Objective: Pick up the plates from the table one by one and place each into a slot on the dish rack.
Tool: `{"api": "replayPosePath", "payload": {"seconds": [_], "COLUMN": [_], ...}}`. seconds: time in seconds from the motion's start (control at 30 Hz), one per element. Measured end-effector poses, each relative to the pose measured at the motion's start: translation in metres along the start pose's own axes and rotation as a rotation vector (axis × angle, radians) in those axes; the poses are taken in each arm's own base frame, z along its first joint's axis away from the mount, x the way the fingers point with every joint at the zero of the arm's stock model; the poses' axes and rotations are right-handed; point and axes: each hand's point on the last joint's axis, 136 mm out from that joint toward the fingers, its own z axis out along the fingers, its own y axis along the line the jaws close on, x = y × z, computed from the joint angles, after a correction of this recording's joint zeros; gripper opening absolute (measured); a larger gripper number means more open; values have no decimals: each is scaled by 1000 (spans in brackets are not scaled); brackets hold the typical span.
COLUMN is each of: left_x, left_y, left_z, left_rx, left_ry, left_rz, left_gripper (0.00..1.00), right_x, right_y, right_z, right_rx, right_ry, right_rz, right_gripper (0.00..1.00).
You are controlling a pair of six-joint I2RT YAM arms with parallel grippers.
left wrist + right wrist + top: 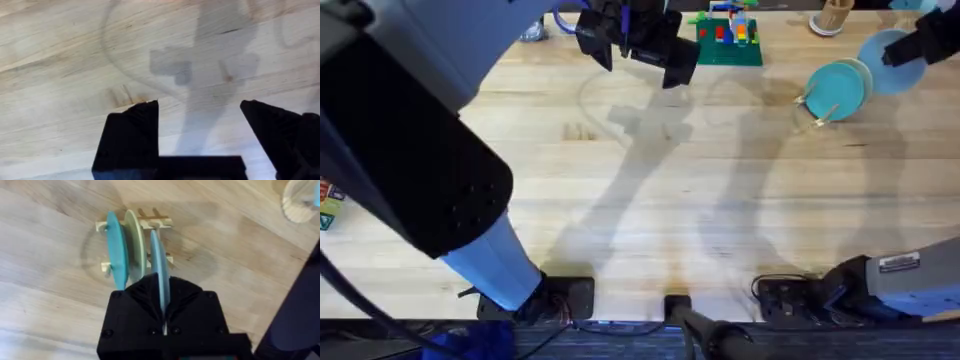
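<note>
a green building-block baseplate (730,48) carrying red, blue and yellow bricks (735,28) lies near the table's far edge. a pale wooden cup-like holder (833,15) stands toward the far right corner. colourful blocks (328,205) show at the left edge.

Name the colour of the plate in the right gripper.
Light blue plate, clearest in the right wrist view, clamped by the right gripper.

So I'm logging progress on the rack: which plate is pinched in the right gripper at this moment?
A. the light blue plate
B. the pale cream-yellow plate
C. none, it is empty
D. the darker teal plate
A: the right wrist view shows the right gripper shut on the edge of the light blue plate, while the teal plate and cream-yellow plate stand upright in the dish rack.
</note>
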Motion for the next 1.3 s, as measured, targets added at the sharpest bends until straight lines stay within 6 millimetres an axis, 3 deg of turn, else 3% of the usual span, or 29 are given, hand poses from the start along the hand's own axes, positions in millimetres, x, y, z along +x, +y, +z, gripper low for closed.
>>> {"api": "replayPosePath", "payload": {"seconds": [0.63, 1.0, 1.3], "left_x": [0, 0, 0], "left_y": [0, 0, 0], "left_z": [0, 0, 0], "left_rx": [0, 0, 0], "left_ry": [0, 0, 0], "left_rz": [0, 0, 0], "left_gripper": [994, 994, 994], "right_x": [5, 4, 3], "right_y": [6, 4, 4], "right_z": [25, 27, 27], "right_rx": [-58, -62, -59], "right_ry": [32, 31, 27], "right_rz": [34, 36, 36], "right_gripper": [35, 35, 119]}}
